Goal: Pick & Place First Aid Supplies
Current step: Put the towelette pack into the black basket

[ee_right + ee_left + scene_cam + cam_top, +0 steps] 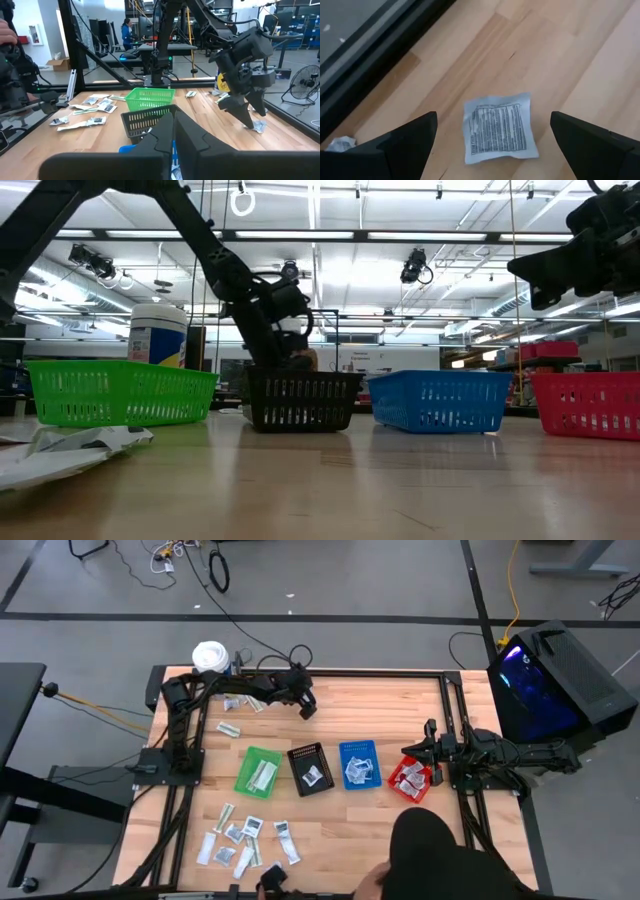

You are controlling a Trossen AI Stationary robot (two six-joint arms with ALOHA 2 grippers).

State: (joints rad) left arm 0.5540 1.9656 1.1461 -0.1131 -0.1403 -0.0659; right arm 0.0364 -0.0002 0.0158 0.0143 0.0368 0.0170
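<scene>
Two left fingers [405,145] spread astride one sachet [498,128], four bins [258,771].

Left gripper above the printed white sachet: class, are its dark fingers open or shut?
Open. In the left wrist view the left gripper has its dark fingers spread wide either side of the flat white printed sachet, not touching it.

both arms are matte black and chunky, each gripper ending in two dark wedge-shaped fingers [405,145].
</scene>
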